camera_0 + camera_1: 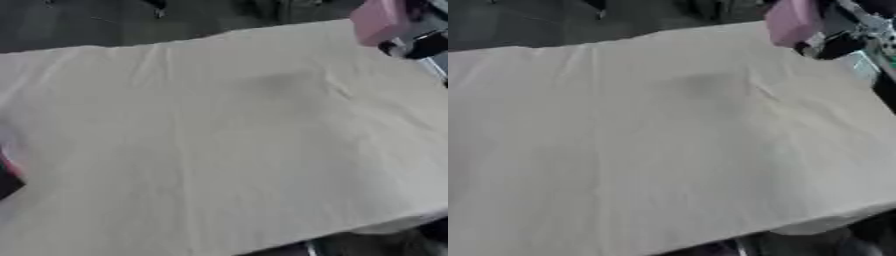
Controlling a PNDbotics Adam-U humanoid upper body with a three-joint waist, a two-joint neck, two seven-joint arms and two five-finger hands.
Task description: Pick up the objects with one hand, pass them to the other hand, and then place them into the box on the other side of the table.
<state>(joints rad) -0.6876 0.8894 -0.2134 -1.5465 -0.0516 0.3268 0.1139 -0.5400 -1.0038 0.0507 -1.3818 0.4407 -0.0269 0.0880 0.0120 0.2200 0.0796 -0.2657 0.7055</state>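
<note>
Left eye view shows a pink object at the far right corner above the tabletop, beside the right hand; whether that hand grips it cannot be told. The pink object is box-shaped. Blur could hide a slip.

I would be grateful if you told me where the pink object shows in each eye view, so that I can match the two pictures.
Left eye view: the pink object sits in the upper right corner, beside a blurred dark part of the right arm.
Right eye view: the pink object is also at the top, but further in from the right edge.
Shared landmark: the dark smudge on the cream tablecloth, below and left of the object.
</note>
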